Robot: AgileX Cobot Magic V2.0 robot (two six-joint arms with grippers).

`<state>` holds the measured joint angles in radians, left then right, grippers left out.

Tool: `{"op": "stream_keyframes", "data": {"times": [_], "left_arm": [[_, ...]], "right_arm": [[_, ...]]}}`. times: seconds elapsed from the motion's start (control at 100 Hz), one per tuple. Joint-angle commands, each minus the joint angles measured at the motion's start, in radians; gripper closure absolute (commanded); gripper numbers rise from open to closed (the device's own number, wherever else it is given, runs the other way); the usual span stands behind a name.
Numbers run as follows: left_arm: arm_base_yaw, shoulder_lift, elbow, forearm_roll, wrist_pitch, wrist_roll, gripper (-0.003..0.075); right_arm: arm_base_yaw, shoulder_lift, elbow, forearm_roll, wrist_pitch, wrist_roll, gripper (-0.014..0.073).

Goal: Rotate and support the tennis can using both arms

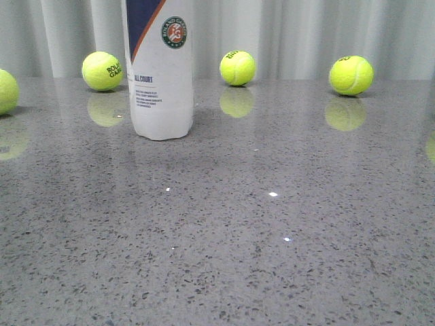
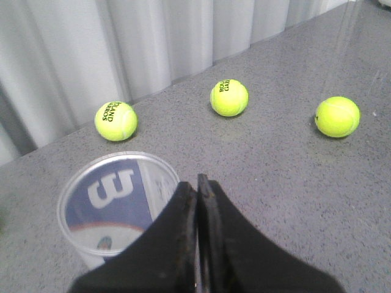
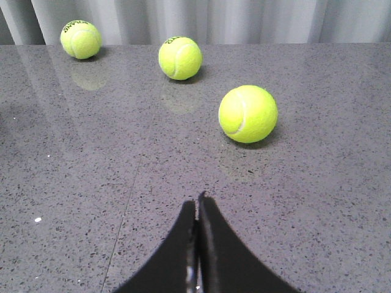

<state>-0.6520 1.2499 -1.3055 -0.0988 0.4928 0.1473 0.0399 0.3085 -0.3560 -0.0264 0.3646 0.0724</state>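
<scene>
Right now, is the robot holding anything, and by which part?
Nothing is held. Both the left tool and right tool are shut on nothing; the tennis can stands untouched.

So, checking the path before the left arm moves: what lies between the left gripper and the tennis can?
Nothing. In the left wrist view the left gripper, shut, sits right beside the upright tennis can, above its open rim, with no ball between them.

We note matte black tapered fingers on the left gripper point(image 2: 197, 183) and right gripper point(image 3: 197, 201); no markings or cables visible.
</scene>
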Motion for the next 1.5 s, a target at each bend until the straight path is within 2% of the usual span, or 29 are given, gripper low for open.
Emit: {"op": "stream_keyframes", "data": {"times": [0.0,0.13,0.48,0.91,1.07,1.32,1.49], "left_arm": [[0.014,-0.094,0.050,-0.007,-0.098,-0.007,0.0741],[0.074,-0.203,0.177,-0.007,-0.116,-0.049,0.0741],[0.345,-0.499,0.455,-0.007,-0.112,-0.058,0.0741],[0.616,-0.806,0.702,0.020,-0.079,-0.058,0.0741],[0.668,-0.901,0.772,0.052,-0.050,-0.059,0.0741],[0.669,-1.034,0.883,0.018,-0.065,-0.059,0.0741],[0.669,-1.101,0.974,0.018,-0.136,-0.059,0.0741]], "right_arm": [[-0.006,0.003,-0.025,-0.004,-0.072,-0.008,0.0652],[-0.006,0.003,-0.025,-0.004,-0.072,-0.008,0.0652],[-0.006,0.003,-0.025,-0.004,-0.072,-0.008,0.0652],[-0.006,0.003,-0.025,-0.004,-0.072,-0.008,0.0652],[-0.006,0.003,-0.025,-0.004,-0.072,-0.008,0.0652],[-0.006,0.003,-0.025,-0.004,-0.072,-0.008,0.0652],[-0.006,0.003,-0.025,-0.004,-0.072,-0.008,0.0652]]}}
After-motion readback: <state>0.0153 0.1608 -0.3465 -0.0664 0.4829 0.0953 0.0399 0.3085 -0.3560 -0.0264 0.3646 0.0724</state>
